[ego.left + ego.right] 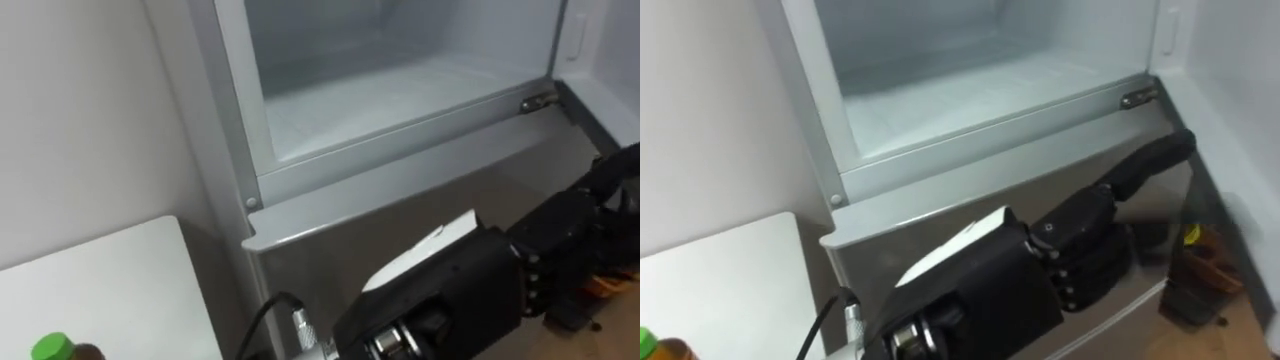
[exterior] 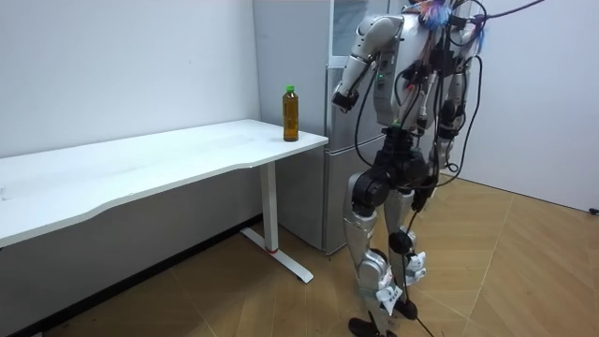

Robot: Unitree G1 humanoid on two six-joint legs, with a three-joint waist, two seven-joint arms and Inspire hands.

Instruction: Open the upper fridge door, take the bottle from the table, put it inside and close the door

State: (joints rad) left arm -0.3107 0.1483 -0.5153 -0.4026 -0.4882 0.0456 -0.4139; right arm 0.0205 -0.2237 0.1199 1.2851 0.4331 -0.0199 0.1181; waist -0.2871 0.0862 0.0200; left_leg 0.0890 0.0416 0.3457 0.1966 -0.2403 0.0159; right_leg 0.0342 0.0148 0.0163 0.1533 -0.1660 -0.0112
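Evidently the left hand (image 1: 990,270) hangs empty before the upper fridge (image 1: 400,100) — fingers open, pinching nothing — because its door already stands open. Meanwhile the bottle (image 2: 291,113) stands upright on the table (image 2: 187,154) corner, not yet fetched.

- A white table (image 2: 140,164) stands along the wall, its end just beside the fridge (image 2: 335,159).
- A green-capped bottle (image 2: 291,114) stands upright on that end's corner.
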